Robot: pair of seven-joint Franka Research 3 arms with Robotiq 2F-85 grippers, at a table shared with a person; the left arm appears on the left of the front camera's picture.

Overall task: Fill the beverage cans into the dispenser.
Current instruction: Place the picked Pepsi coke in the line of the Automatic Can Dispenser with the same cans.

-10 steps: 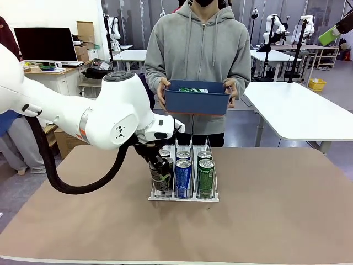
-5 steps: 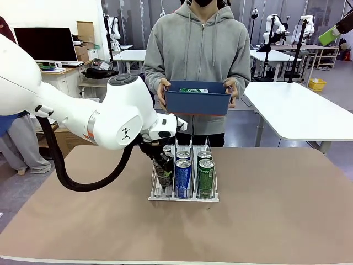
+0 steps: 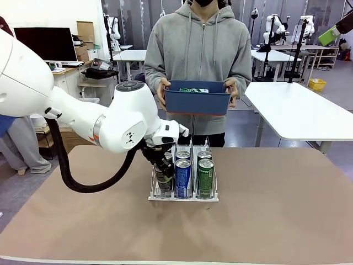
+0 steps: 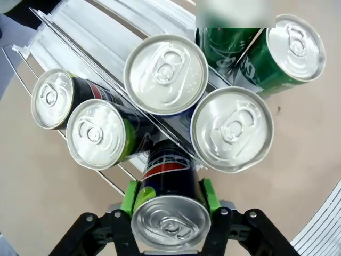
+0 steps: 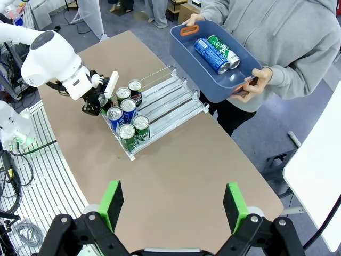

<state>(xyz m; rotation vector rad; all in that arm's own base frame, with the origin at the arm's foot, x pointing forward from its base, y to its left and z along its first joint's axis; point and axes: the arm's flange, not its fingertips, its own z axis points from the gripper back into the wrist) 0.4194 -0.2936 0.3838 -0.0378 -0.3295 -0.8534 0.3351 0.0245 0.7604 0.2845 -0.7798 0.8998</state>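
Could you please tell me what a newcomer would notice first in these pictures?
The white left arm dominates: its left hand is shut on a black Pepsi can at the front left of the clear dispenser, beside a blue can and a green can. Across the table a person in a grey hoodie holds a blue tub with two more cans in it.

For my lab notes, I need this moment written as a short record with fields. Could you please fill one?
Left gripper: shut on a Pepsi can at the dispenser's left lane
Right gripper: open, high above the table, empty
Dispenser: standing cans in all three lanes
Person: holds a blue tub with two loose cans inside
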